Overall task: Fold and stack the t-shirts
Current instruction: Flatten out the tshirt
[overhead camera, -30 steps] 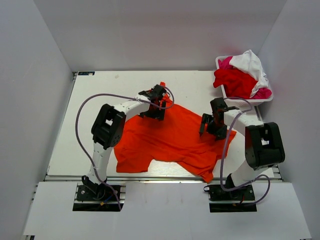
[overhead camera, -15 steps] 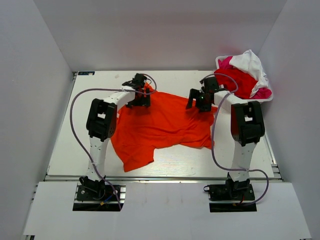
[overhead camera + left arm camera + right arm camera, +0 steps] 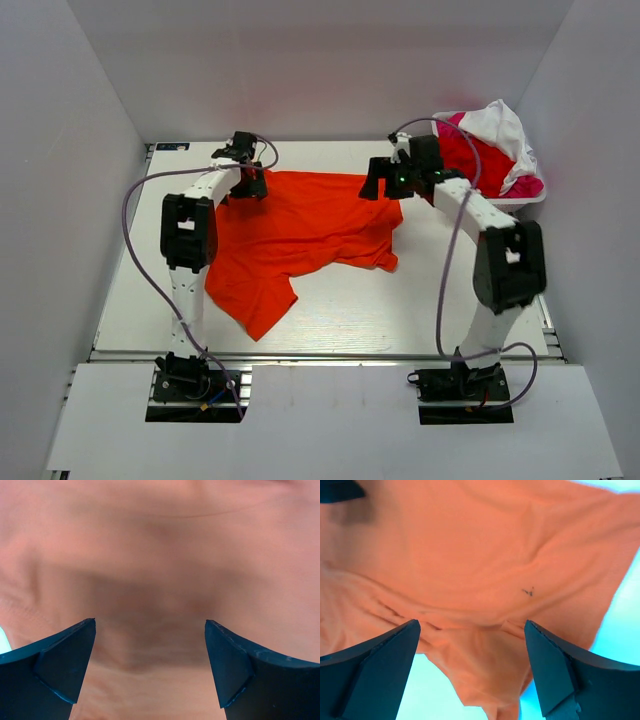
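Spreading is the step in hand, as I judge it: the orange tee (image 3: 300,230) lies open on the desk (image 3: 450,300), not yet folded. Its far edge runs fairly straight along the far side between the two arms. Its near part is rumpled, with one corner trailing toward the near left.

The left gripper (image 3: 150,622) hovers at the far-left corner of the cloth with its fingers spread wide and nothing between them. Its wrist view shows only blurred orange close below (whether the tips touch the fabric I cannot tell). The right gripper (image 3: 471,622) stands equally wide and empty above the far-right corner, with orange cloth and a strip of bare desk under it.

The other tees, red (image 3: 480,160), white (image 3: 500,120) and pink (image 3: 528,185), sit heaped in the basket (image 3: 525,201) at the far right, well apart from the near part of the orange one.

Next, the move likely calls for flattening that rumpled near-left part. Either arm would need to come down, pinch an edge and draw it toward the near side until the tee lies square. Only then does a first fold make sense, since creases left in would carry through to the stack.
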Controlling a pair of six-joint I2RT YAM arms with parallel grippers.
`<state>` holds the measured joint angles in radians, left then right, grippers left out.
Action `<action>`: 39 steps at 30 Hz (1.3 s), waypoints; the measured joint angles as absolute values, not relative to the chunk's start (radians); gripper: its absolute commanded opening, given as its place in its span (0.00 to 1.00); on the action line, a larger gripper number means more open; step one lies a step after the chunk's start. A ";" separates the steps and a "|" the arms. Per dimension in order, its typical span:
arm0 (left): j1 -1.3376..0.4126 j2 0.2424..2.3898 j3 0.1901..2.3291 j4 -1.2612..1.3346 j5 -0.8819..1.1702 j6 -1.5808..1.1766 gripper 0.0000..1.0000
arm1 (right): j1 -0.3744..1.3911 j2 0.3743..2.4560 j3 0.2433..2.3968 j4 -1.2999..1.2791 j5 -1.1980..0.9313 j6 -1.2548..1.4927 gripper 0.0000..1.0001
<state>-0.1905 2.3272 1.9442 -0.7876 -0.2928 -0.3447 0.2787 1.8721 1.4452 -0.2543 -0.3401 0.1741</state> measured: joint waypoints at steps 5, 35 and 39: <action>-0.219 2.322 1.972 -0.738 -0.146 -0.268 1.00 | 0.270 1.604 1.259 -0.214 -0.291 0.145 0.90; -0.640 2.657 2.339 -0.366 0.089 -0.081 1.00 | 0.269 1.448 0.794 -0.142 -0.143 0.071 0.76; -0.662 2.659 2.337 -0.369 0.008 -0.073 1.00 | 0.269 1.474 0.794 -0.135 -0.171 0.073 0.69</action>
<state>-0.6624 2.6595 2.3371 -0.3687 0.0078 -0.0734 0.2691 1.4738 0.7944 -0.1349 -0.1707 0.0731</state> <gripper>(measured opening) 0.997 0.728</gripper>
